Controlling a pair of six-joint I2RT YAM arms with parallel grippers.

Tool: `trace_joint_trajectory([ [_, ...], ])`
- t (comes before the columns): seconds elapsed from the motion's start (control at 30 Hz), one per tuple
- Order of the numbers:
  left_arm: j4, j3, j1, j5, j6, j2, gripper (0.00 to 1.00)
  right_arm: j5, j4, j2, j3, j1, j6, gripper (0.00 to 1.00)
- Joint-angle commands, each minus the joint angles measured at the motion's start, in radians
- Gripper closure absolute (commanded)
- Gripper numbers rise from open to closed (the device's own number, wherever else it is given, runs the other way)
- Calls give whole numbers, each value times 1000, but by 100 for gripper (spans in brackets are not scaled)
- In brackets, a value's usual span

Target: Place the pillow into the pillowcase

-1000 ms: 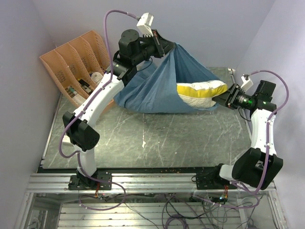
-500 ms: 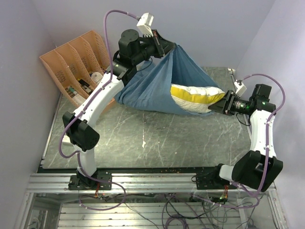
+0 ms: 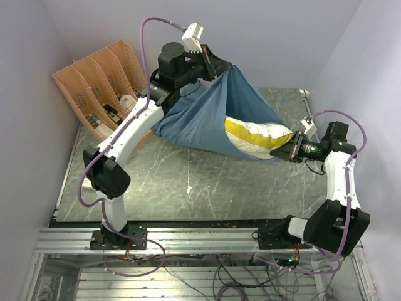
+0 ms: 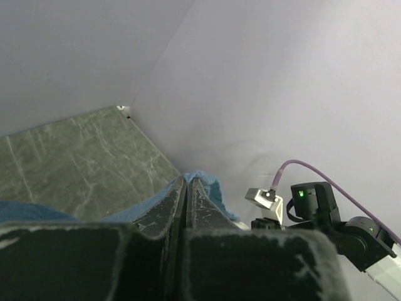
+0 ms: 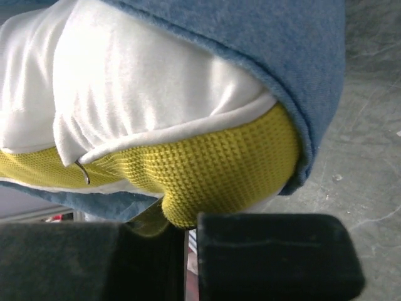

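Since a second ago the right gripper (image 3: 289,152) has come down and a little toward the near side of the pillowcase (image 3: 200,116), and its fingers, which stood apart, are now closed. The outer end of the pillow (image 3: 257,137) has dropped with it.

The left gripper (image 3: 216,64) is pressed together on the upper edge of the pillowcase and holds it high, so the blue cloth hangs from it like a sling. The pillow lies in the lower right part of the pillowcase. Its yellow and white end sticks out of the mouth, and the rest is covered by the cloth.

In the right wrist view the yellow knit corner runs down to the seam between the closed fingers. We judge that the right gripper pinches only this small corner, but how much cloth it really has we cannot tell.

Several things can go wrong from here:
- The pinch is small and the pillow is plump, so a firm push inward can pull the corner free.
- The pillow can then slide out of the mouth onto the table (image 3: 188,188) below the pillowcase.
- The left gripper has only one edge, so the mouth sags and its hem can fold over the pillow and block it.
- A hard push can also drag the cloth out of the left gripper.
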State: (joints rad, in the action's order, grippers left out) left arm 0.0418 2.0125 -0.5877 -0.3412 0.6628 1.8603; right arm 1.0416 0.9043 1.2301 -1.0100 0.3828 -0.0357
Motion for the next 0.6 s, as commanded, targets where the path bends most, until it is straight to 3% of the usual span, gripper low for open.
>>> trace_joint_trajectory([
  [0.0, -122, 5, 19, 15, 6, -73, 93, 82, 51, -5, -20, -7, 67, 79],
  [0.03, -123, 5, 19, 15, 7, -72, 93, 102, 79, -1, -31, -7, 102, 59],
  [0.07, -123, 5, 19, 14, 7, -72, 93, 110, 107, -1, -39, -7, 137, 47],
  [0.13, -123, 7, 19, 13, 8, -71, 93, 113, 154, -11, -45, -7, 188, 39],
  [0.17, -124, 8, 19, 12, 6, -70, 93, 121, 164, -17, -40, -7, 199, 43],
  [0.23, -133, 5, 19, 14, 8, -68, 93, 106, 182, -33, -39, -7, 206, 68],
  [0.4, -171, 6, 20, -10, 45, -49, 93, 77, 156, -12, -33, -8, 174, 100],
  [0.57, -205, -22, 20, -90, 72, -60, 93, 77, 35, 43, -124, -7, 140, 100],
])
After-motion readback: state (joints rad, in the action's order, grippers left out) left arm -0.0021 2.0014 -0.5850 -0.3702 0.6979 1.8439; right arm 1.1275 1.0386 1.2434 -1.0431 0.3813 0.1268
